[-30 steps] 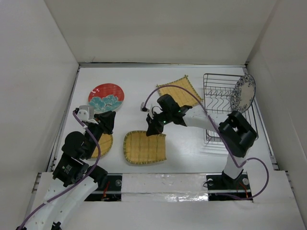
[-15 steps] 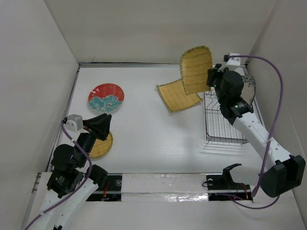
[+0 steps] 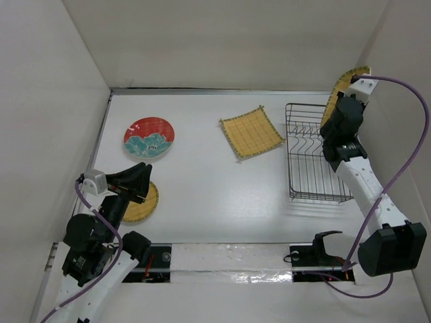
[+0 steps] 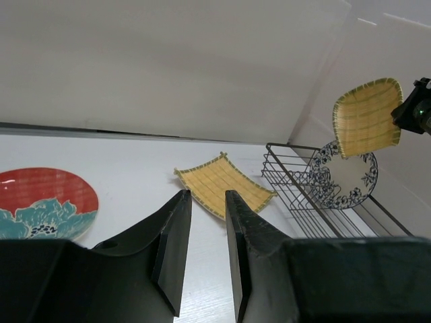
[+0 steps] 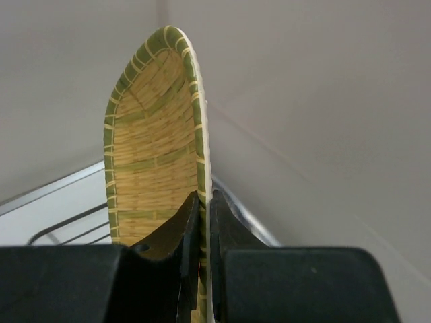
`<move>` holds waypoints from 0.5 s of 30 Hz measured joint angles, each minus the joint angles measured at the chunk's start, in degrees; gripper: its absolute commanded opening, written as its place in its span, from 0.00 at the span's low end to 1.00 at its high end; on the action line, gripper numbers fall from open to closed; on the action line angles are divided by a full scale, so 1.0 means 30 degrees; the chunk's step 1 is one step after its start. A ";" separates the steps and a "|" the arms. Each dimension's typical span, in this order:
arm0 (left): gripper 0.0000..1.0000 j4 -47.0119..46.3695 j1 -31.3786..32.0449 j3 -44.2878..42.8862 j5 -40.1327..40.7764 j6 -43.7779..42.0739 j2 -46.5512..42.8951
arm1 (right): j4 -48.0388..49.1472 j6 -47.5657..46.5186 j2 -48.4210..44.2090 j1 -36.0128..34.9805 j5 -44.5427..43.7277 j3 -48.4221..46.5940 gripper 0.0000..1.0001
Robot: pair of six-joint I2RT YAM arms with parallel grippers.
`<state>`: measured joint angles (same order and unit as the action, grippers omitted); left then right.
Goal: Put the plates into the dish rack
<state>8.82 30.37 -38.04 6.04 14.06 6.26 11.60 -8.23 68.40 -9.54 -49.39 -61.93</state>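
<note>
My right gripper [image 5: 204, 195] is shut on the rim of the rounded-square bamboo plate [image 5: 148, 155]. It holds the plate on edge in the air above the far right end of the dish rack [image 3: 316, 161]. A white plate with blue pattern [image 4: 343, 176] stands upright in the rack. The square bamboo plate [image 3: 251, 132] lies flat left of the rack. The red flowered plate [image 3: 149, 137] lies at the left. My left gripper [image 4: 205, 195] hovers open and empty over the round bamboo plate [image 3: 143, 205], which it partly hides.
White walls [image 3: 60, 101] close in the table on the left, back and right; the right wall runs close behind the rack. A taped rail [image 3: 229, 259] with both arm bases crosses the near edge.
My right arm lifted the rounded-square bamboo plate off the table's middle and swung it up over the rack's far right. My left gripper drew back toward the near left and opened a little.
</note>
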 measured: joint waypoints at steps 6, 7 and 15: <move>0.25 0.0029 0.0153 0.0000 0.0073 0.0015 -0.0415 | 0.2419 -0.3796 0.0670 0.1042 0.0393 0.0648 0.00; 0.25 0.0036 0.0248 0.0000 0.0146 0.0015 -0.0452 | 0.2769 -0.4401 0.0933 0.1064 0.0554 0.0845 0.00; 0.25 0.0153 0.0670 0.0000 0.0474 0.0051 -0.0459 | 0.2659 -0.6120 0.2747 0.1464 0.2040 0.1588 0.00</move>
<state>9.28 32.38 -38.04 7.46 14.22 4.89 19.57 -26.59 76.64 -5.15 -43.27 -57.17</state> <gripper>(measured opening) 0.248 0.102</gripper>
